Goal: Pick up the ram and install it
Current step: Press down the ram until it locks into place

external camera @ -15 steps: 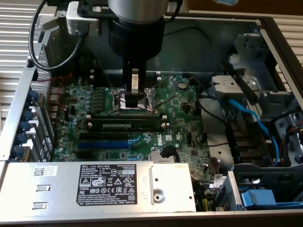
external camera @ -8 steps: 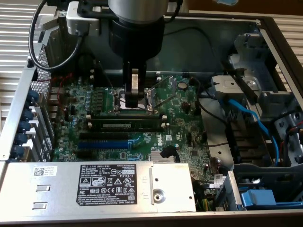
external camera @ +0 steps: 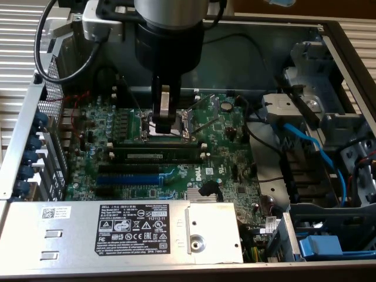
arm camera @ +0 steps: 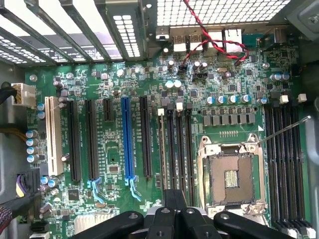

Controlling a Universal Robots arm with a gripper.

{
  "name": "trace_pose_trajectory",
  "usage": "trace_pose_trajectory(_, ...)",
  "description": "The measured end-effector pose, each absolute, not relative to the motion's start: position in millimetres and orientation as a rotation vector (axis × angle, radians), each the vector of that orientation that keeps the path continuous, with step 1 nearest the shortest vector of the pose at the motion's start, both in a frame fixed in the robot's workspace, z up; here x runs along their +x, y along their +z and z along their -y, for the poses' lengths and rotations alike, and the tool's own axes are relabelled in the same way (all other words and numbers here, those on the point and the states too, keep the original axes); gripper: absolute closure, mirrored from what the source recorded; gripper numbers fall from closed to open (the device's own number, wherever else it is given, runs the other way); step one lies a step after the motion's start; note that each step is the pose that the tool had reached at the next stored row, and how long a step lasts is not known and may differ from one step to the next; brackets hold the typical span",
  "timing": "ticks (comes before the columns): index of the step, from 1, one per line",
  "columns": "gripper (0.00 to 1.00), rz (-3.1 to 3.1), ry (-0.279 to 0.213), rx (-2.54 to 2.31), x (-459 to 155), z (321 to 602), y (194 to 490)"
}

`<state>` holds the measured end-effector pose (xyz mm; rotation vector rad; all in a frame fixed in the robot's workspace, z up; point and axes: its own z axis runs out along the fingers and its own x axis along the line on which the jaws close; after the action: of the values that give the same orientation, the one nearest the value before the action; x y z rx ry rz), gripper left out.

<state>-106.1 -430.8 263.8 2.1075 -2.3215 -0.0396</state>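
Case walls (external camera: 176,91) and power supply (external camera: 117,229) seemingly hem the motherboard (external camera: 223,153).

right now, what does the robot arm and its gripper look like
The robot arm is a thick round cylinder, grey on top with a black lower section. A black cable loops off its side. The gripper is narrow, with dark and silvery metal fingers. In the wrist view its black linkage bars carry round pivot bolts.

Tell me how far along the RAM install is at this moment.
Done, apparently: the ram stands in a black memory slot, next to an empty slot. In hand: nothing that I can see; the gripper hangs low over the board near the CPU socket, beside the ram. Left: full seating is unconfirmed, because I cannot tell whether the white end clips are locked.
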Motion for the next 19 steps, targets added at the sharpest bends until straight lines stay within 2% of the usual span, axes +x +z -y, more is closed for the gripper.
trace_pose_trajectory(19, 0.9, 2.538, -0.041, 1.846, -106.1, 430.8, 263.8)
